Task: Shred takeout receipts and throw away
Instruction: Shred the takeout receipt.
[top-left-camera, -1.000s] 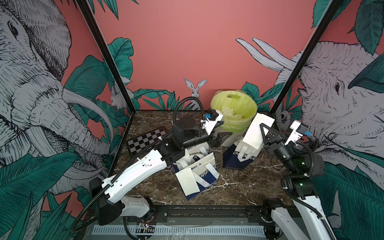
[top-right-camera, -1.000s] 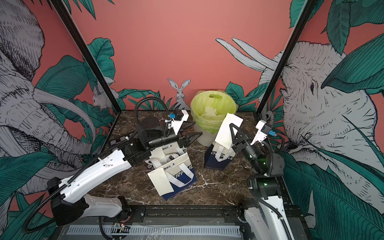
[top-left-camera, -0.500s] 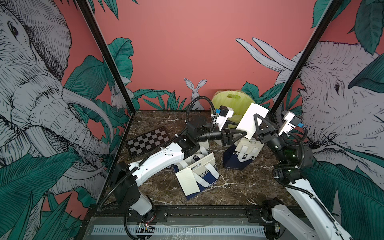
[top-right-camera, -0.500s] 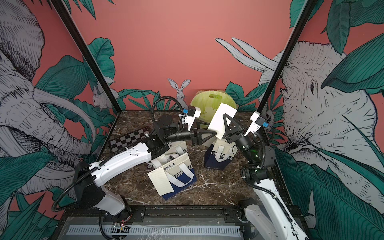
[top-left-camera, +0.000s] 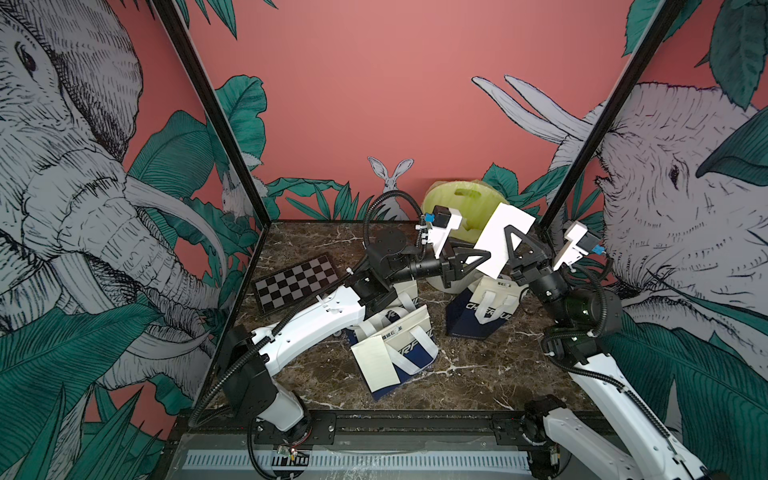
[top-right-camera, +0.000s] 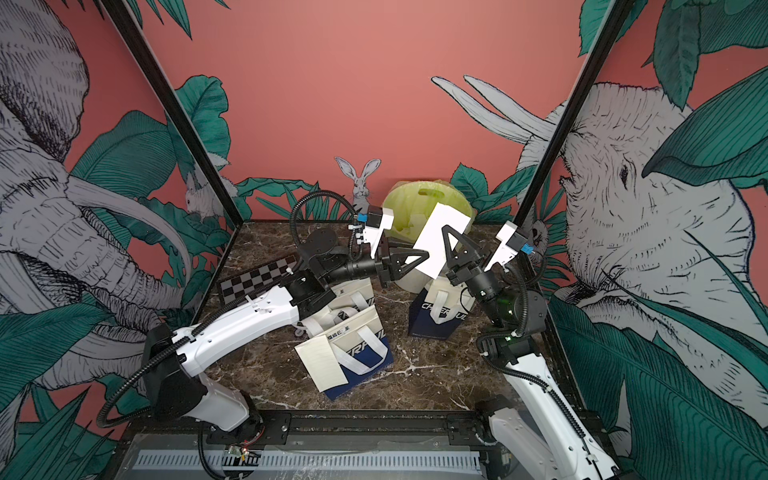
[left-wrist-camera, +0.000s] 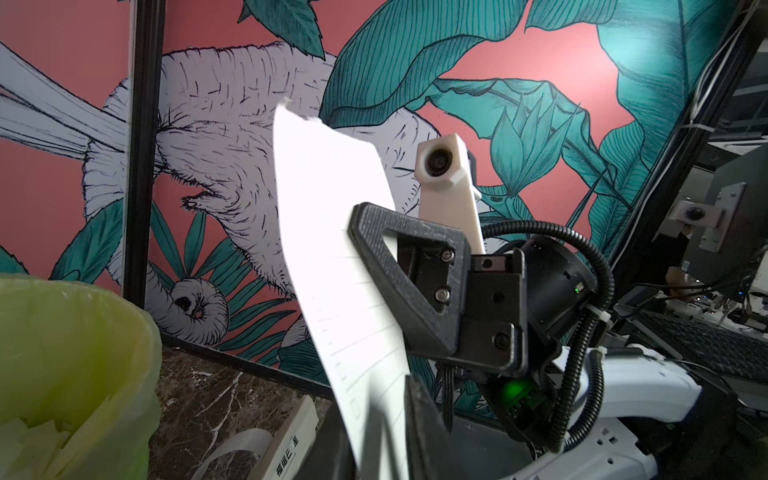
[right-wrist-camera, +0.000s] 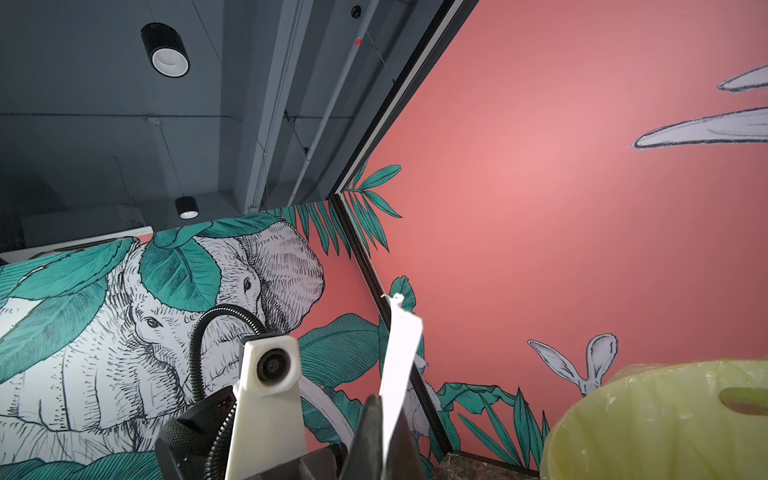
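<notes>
Takeout receipt (top-left-camera: 496, 235) held upright, just in front of the green-lined bin (top-left-camera: 457, 197).
The right gripper (top-left-camera: 511, 232) has its fingers pinched on the receipt; the left gripper (top-left-camera: 484, 254) sets narrow fingers around its lower edge, though I cannot tell whether they clamp it.

The bin (top-left-camera: 465, 199) stands at the far side of the table (top-left-camera: 478, 374), a bit to the right. Just in front of it, up in the air, is the first receipt (top-left-camera: 496, 245). The left gripper (top-left-camera: 484, 257) is at its left edge and the right gripper (top-left-camera: 509, 235) is on its right part. Under it a standing bag (top-left-camera: 482, 311) sits on the table, close to the bin. Left of that and nearer, a flat bag (top-left-camera: 409, 345) lies on the table with the second receipt (top-left-camera: 376, 361) on top. Another bag (top-right-camera: 353, 293) is just behind the flat bag, under the left arm. The checker board (top-left-camera: 297, 284) lies far left.
</notes>
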